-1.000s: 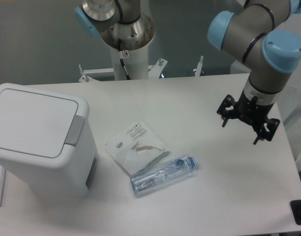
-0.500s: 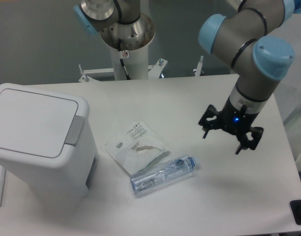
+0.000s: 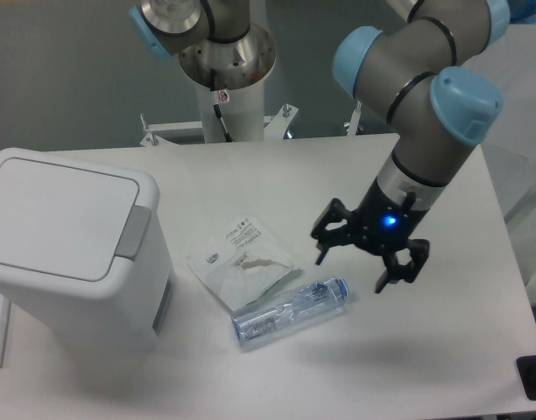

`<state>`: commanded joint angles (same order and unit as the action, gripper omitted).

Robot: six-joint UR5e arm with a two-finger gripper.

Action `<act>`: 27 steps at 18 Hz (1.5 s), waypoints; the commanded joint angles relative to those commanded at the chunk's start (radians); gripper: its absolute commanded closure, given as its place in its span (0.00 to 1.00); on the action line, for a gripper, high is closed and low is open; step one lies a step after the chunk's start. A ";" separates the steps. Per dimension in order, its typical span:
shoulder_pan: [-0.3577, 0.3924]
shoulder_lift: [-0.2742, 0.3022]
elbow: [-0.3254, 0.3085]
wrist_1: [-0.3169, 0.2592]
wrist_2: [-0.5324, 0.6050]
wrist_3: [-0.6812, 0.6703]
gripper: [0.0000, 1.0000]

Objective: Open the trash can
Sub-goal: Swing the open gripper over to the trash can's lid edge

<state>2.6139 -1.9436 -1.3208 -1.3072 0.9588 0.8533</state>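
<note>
Bin (image 3: 71, 249): a big white box on the left side of the table (image 3: 338, 175). It stands up straight.
Lid (image 3: 58, 213): flat and white, lying shut on top of the bin.
Tab (image 3: 134, 232): a grey strip at the right edge of the lid.
Gripper (image 3: 350, 269): black, with a small blue light on it. It hangs over the table, right of the middle. Its two fingers are spread wide and hold nothing. It is well apart from the bin.
Arm (image 3: 426, 96): grey with light blue caps. It comes down from the top right.
Bottle (image 3: 291, 311): clear plastic, lying on its side, just below and left of the gripper.
Bag (image 3: 242, 262): a flat clear packet between the bin and the gripper, touching the bottle.
</note>
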 joint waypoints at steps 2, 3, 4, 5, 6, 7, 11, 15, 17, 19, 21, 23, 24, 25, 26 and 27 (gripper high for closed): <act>-0.043 0.002 -0.003 0.019 -0.006 -0.095 0.00; -0.060 0.005 -0.003 0.026 -0.009 -0.129 0.00; -0.066 0.011 -0.002 0.034 -0.017 -0.144 0.00; -0.064 0.009 -0.002 0.043 -0.040 -0.146 0.00; -0.055 0.008 -0.002 0.048 -0.064 -0.149 0.00; -0.049 0.003 0.000 0.048 -0.086 -0.157 0.00; -0.029 -0.003 -0.006 0.063 -0.216 -0.270 0.00; -0.055 0.032 -0.027 0.066 -0.232 -0.333 0.00; -0.061 0.077 -0.072 0.074 -0.229 -0.356 0.00; -0.072 0.130 -0.138 0.077 -0.229 -0.352 0.00; -0.083 0.175 -0.201 0.110 -0.229 -0.350 0.00; -0.115 0.175 -0.241 0.178 -0.226 -0.358 0.00; -0.136 0.176 -0.259 0.193 -0.223 -0.356 0.00; -0.147 0.181 -0.273 0.201 -0.221 -0.356 0.00; -0.150 0.187 -0.285 0.203 -0.221 -0.349 0.00; -0.150 0.186 -0.290 0.204 -0.219 -0.347 0.00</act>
<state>2.4636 -1.7579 -1.6106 -1.1029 0.7394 0.5062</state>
